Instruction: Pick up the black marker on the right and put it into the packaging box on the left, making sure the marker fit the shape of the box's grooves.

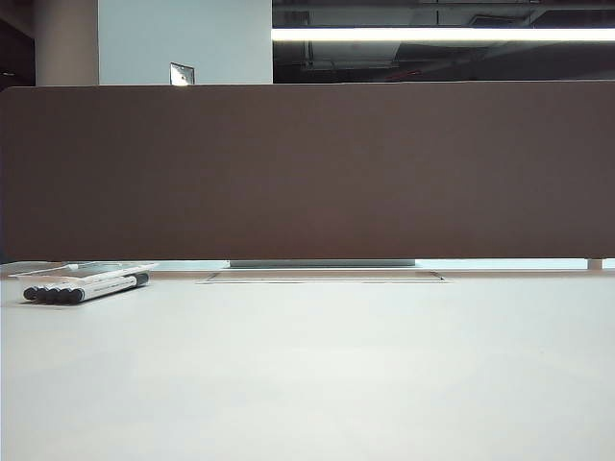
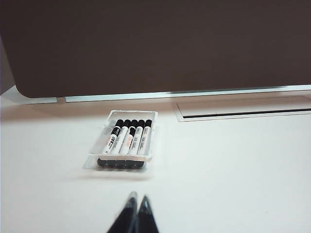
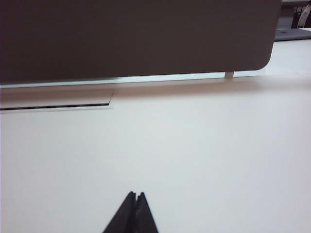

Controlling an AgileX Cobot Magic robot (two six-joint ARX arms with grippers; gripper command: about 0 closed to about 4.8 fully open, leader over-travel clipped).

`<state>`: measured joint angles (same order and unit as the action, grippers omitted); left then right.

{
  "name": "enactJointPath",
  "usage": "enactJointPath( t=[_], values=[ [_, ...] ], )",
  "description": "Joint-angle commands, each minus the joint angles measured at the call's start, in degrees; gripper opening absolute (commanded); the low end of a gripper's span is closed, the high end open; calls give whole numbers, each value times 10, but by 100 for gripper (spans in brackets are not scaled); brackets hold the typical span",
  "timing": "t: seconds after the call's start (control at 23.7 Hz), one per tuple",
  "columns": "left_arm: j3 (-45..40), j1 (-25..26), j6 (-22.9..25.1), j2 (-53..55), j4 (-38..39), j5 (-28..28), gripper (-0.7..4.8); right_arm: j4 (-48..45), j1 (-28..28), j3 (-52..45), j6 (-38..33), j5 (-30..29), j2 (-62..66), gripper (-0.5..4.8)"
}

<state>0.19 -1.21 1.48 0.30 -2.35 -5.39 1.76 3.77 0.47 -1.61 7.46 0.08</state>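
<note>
Five markers (image 2: 127,137) — labels perhaps illegible.

The smooth white table (image 1: 365,375) carries only a shallow clear plastic packaging box (image 2: 108,127) near its left rear

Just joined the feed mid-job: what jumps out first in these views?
The packaging box on the table's left side, near the brown partition, with five markers lying side by side in it. Both hands are shut and empty above bare table: the left hand short of the box, the right hand over the empty right side.
</note>
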Motion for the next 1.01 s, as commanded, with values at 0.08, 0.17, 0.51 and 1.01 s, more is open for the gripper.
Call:
enactJointPath(
  t=[0.08, 0.17, 0.51, 1.01],
  values=[
    [0, 0, 0, 0, -7, 0, -6, 23, -7, -1, 2, -34, -1, -9],
    [0, 0, 0, 0, -7, 0, -6, 27, -24, -1, 2, -62, -1, -9],
    [0, 0, 0, 0, -7, -1, -6, 54, -38, -1, 2, -39, -1, -9],
    [0, 0, 0, 0, -7, 0, -5, 88, -39, -1, 2, -10, -1, -9]
  ],
)
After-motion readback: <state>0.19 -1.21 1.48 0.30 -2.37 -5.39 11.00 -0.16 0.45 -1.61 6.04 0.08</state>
